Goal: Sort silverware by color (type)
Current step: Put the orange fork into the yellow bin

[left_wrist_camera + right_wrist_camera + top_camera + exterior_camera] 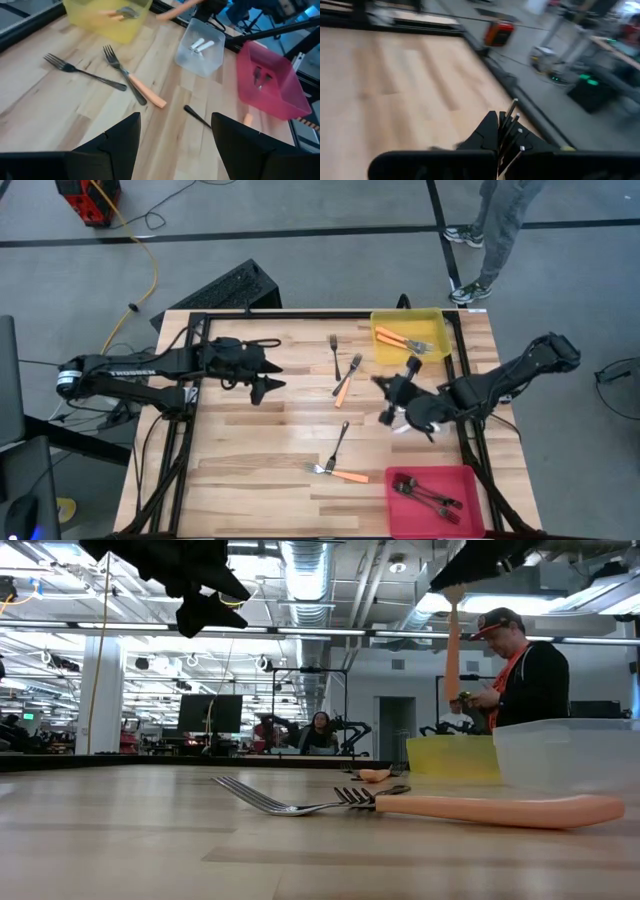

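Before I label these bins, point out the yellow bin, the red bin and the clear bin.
yellow bin (444, 338): high view, right-hand wall.
red bin (425, 476): high view, bare floor near its upper edge.
clear bin (216, 54): left wrist view, side wall.

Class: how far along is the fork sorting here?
Done: orange-handled forks in the yellow bin, dark forks in the red bin, pale pieces in the clear bin. In hand: the right claw grips an orange-handled fork in the air. Left: three dark and two orange-handled on the table; the left claw waits open.
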Available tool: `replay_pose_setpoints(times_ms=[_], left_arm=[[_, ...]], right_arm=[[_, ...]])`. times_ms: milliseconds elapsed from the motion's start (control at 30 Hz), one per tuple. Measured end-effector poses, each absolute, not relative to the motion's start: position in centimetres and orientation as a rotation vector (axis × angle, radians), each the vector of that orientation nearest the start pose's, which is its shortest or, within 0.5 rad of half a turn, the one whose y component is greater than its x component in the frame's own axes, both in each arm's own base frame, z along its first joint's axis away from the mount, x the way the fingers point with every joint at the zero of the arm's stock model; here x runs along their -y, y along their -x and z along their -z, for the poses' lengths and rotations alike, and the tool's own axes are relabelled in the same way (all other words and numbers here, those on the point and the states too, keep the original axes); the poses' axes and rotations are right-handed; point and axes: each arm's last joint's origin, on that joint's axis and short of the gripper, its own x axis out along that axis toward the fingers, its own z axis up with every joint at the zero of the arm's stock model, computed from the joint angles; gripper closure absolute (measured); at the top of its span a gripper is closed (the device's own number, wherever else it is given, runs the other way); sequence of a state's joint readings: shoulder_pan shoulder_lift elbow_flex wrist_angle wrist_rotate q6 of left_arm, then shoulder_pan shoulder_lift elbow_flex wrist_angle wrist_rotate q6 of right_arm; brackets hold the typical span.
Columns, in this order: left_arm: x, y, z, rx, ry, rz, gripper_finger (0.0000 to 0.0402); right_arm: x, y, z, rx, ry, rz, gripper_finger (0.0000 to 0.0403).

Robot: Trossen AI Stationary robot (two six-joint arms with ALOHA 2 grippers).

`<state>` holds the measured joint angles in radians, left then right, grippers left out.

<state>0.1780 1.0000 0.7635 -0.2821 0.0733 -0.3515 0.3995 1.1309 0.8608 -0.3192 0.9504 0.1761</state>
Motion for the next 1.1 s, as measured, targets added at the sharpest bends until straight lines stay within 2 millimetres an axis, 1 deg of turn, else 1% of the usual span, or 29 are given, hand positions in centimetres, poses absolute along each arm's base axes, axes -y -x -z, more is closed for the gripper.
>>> replay_pose_setpoints(times_ms=[133, 300, 433, 567, 633, 767, 867, 1033, 1100], left_arm=[[-3.6, -21.0, -27.9, -0.486, 0.404, -0.200, 0.0175], [-3.6, -21.0, -27.9, -0.488, 0.391, -0.198, 0.0175], [-3.6, -21.0, -27.9, -0.490, 0.390, -0.197, 0.0175], [-3.6, -20.9, -27.8, -0.506, 0.372, -0.195, 0.0175], [-3.6, -20.9, -27.7, -0.514, 0.366, -0.201, 0.0175], [-3.7, -20.9, -27.7, -0.512, 0.349, -0.217, 0.0175], [-3.7, -20.9, -27.7, -0.511, 0.338, -0.225, 0.0175], [-3.7, -20.9, -27.7, -0.510, 0.336, -0.233, 0.0175], [-3.7, -20.9, -27.7, -0.512, 0.336, -0.233, 0.0175]], right_arm=[[-4.4, -22.4, -28.6, -0.441, 0.219, 0.717, 0.0381], [-0.1, -22.4, -28.0, -0.533, 0.200, 0.905, 0.0381], [3.3, -21.8, -27.2, -0.616, 0.180, 1.056, 0.0381], [5.8, -20.9, -25.8, -0.688, 0.174, 1.158, 0.0381], [6.8, -20.4, -24.8, -0.719, 0.177, 1.185, 0.0381], [8.3, -19.9, -22.5, -0.733, 0.126, 1.158, 0.0381], [9.4, -19.4, -21.6, -0.715, 0.099, 1.193, 0.0380], [11.1, -18.5, -20.6, -0.708, 0.008, 1.172, 0.0380], [11.5, -18.2, -20.1, -0.692, -0.017, 1.170, 0.0380]])
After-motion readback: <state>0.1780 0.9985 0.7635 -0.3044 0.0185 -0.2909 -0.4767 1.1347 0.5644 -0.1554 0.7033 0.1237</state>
